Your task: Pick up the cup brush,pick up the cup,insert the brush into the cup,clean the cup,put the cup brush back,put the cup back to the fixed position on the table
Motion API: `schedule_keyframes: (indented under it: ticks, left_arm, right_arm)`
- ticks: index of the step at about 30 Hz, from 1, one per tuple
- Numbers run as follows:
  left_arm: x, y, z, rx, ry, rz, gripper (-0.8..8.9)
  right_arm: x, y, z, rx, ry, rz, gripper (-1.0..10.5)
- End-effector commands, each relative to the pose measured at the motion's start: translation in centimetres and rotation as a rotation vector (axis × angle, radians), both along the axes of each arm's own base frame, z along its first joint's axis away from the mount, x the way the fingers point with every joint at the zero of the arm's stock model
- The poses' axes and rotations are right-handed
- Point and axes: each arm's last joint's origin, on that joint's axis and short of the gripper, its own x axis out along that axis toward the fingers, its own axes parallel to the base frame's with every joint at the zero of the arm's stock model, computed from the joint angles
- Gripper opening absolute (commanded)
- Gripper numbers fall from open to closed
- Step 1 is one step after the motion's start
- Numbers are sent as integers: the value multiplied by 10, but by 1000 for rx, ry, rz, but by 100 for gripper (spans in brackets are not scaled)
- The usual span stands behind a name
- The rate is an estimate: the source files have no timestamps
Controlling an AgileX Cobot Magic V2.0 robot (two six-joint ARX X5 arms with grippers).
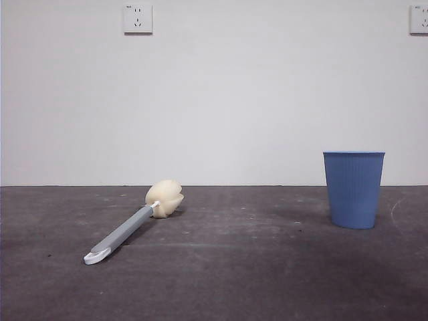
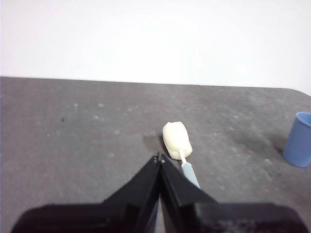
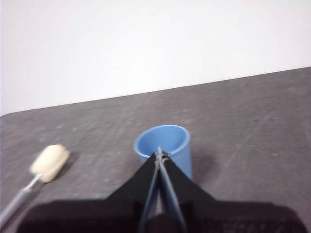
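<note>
Black jaws of the left gripper [image 2: 159, 158] meet tip to tip with nothing between them, poised above the table [image 1: 221, 281] just short of the cup brush [image 1: 131, 225]. The right gripper [image 3: 160, 156] is likewise pressed together and empty, its tips pointing over the open mouth of the cup [image 1: 354, 189]. Neither arm shows in the front view, so both seem to hang well clear of the surface.

Nothing has been lifted yet; the work looks to be at its first step, the approach to the brush. The next move would call for the left jaws to part, drop over the slim grey handle and close across it, probably near its middle so the sponge end stays free. The right jaws would need to part as well before taking the cup by its wall.

In the front view the brush lies flat at lower left of centre, its white looped end toward the camera and its cream-yellow sponge head farther back. The cup stands upright at the right of the frame, well apart from the brush, blue and finely ribbed with a smooth rim.
</note>
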Motion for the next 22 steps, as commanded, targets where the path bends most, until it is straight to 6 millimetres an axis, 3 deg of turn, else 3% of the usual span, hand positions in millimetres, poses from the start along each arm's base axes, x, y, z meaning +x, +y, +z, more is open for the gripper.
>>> schedule_keyframes:
  ticks: [1,6,13,22]
  left_arm:
    - [-4,1,16,-20,42,5,-6]
    - [-6,0,47,-5,146,-29,-6]
    - [8,-6,82,22,301,-172,-6]
    - [20,-10,96,45,466,-279,-6]
  right_arm:
    - [3,2,22,-4,63,40,-12]
    - [13,6,58,-93,220,165,-12]
    - [23,10,97,-159,405,328,-12]
    - [19,10,100,-226,575,393,-11]
